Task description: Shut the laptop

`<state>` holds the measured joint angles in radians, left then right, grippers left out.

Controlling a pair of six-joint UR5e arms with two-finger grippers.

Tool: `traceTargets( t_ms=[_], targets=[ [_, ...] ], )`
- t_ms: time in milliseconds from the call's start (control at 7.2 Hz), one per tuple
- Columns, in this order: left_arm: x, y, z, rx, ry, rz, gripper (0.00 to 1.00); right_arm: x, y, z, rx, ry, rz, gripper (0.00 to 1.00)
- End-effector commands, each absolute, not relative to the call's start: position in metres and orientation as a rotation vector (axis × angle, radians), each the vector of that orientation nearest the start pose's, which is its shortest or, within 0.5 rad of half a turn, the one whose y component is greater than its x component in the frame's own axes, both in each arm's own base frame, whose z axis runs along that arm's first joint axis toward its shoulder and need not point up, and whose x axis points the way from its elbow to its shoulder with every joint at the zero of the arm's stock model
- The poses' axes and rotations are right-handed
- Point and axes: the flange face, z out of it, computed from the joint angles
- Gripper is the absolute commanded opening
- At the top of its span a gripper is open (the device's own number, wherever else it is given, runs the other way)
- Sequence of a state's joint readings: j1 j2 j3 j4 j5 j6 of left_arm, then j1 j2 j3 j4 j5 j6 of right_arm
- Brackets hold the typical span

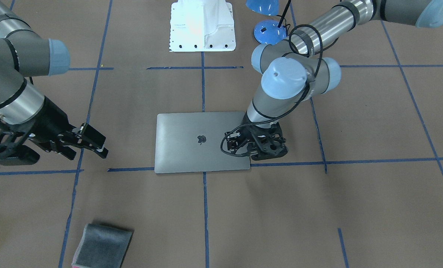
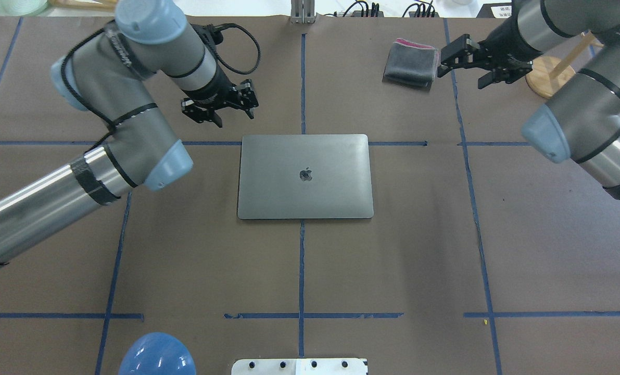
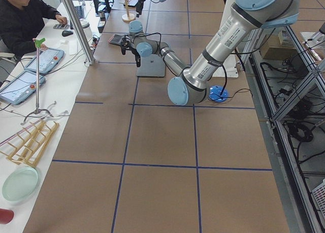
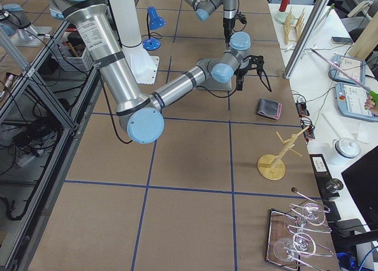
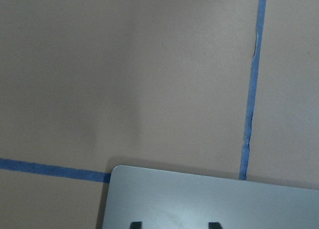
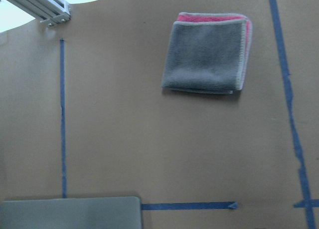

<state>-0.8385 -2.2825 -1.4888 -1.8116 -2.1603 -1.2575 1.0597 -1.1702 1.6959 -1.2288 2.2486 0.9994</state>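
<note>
The laptop (image 2: 304,192) is a slim grey metal one. It lies flat at the table's middle with its lid down and the dark apple logo facing up. It also shows in the front-facing view (image 1: 191,152). My left gripper (image 2: 226,115) is open and empty, hovering above the laptop's far left corner. That corner fills the bottom of the left wrist view (image 5: 209,204). My right gripper (image 2: 460,73) is open and empty, raised at the far right beside the folded cloth and well away from the laptop.
A folded grey and pink cloth (image 2: 411,65) lies at the far right, also in the right wrist view (image 6: 207,59). A wooden stand (image 2: 549,75) is beyond it. A blue dome (image 2: 156,357) and the white robot base (image 1: 202,26) sit on the near side.
</note>
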Motion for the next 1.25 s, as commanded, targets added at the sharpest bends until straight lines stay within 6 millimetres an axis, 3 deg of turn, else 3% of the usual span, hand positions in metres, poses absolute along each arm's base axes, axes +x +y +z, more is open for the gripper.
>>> traceTargets(
  t_ms=[0, 139, 278, 417, 694, 833, 1111],
  targets=[
    [0.305, -0.584, 0.273, 0.035, 0.980, -0.176, 1.00, -0.179, -0.541, 0.424, 0.230, -0.905, -0.013, 1.00],
    [0.259, -0.582, 0.292, 0.078, 0.914, -0.099, 1.00, -0.145, -0.529, 0.465, 0.250, -0.849, -0.073, 1.00],
    [0.220, -0.570, 0.333, 0.096, 0.853, -0.027, 1.00, -0.108, -0.513, 0.505, 0.249, -0.803, -0.098, 1.00],
    [0.168, -0.557, 0.388, 0.115, 0.806, 0.028, 1.00, -0.053, -0.500, 0.540, 0.269, -0.749, -0.162, 1.00],
    [0.074, -0.540, 0.475, 0.122, 0.739, 0.066, 1.00, 0.029, -0.492, 0.558, 0.165, -0.676, -0.268, 1.00],
    [0.032, -0.534, 0.504, 0.129, 0.720, 0.064, 1.00, 0.063, -0.487, 0.563, 0.135, -0.673, -0.269, 1.00],
    [-0.039, -0.516, 0.599, 0.032, 0.801, 0.005, 1.00, 0.083, -0.453, 0.592, 0.091, -0.827, -0.166, 1.00]
  ],
)
